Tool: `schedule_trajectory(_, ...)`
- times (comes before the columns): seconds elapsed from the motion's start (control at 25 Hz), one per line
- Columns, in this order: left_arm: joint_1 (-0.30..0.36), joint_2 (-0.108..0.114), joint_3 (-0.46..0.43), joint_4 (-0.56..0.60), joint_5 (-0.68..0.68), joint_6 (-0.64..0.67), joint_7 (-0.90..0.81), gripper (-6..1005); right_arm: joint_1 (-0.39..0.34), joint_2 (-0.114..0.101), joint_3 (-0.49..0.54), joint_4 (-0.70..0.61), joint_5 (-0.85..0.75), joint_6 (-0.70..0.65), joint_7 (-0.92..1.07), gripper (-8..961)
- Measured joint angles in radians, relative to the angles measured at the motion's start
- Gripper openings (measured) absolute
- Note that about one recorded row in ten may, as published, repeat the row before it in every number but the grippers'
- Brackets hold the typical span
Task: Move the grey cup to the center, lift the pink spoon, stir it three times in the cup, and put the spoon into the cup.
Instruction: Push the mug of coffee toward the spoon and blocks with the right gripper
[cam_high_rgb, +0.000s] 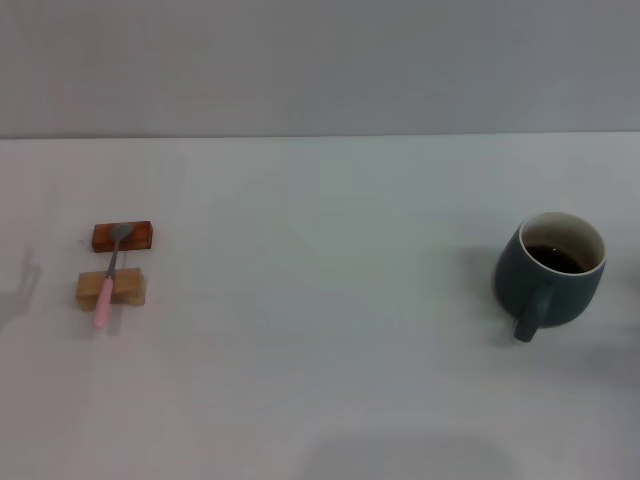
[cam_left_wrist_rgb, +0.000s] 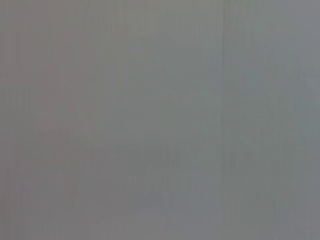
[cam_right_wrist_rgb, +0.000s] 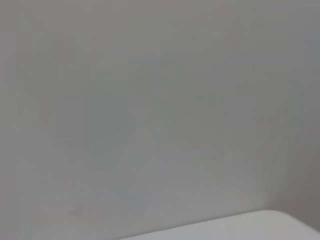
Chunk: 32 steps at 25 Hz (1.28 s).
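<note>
Head view, no tool, pink spoon (cam_high_rgb: 108, 283) untouched

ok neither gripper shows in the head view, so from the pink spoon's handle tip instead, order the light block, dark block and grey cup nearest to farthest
1. light wooden block: on the robot's left, right under the pink spoon handle.
2. dark wooden block: just behind the light one, under the spoon's bowl.
3. grey cup: far across the table on the robot's right.

white table (cam_high_rgb: 320, 350); cup (cam_high_rgb: 549, 270); two blocks (cam_high_rgb: 111, 288)
</note>
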<state>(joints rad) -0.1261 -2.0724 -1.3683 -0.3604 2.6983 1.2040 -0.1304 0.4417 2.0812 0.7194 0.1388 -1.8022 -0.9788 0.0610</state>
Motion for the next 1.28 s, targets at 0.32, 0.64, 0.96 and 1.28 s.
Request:
schedule_trajectory(0.32, 0.000, 0.000, -0.001, 0.000, 0.000, 0.003, 0.000, 834, 0.003, 0.003, -0.007, 0.028, -0.053, 0.034, -0.001, -1)
schedule_trajectory(0.64, 0.000, 0.000, 0.000, 0.000, 0.000, 0.005, 0.000, 834, 0.019, 0.002, -0.060, 0.036, -0.054, 0.070, -0.001, -2)
schedule_trajectory(0.96, 0.000, 0.000, 0.000, 0.000, 0.000, 0.006, 0.000, 833, 0.033, 0.003, -0.098, 0.044, -0.054, 0.103, -0.001, -2)
schedule_trajectory(1.28, 0.000, 0.000, 0.000, 0.000, 0.000, 0.006, 0.000, 833, 0.044, 0.004, -0.165, 0.082, -0.054, 0.106, -0.001, -2)
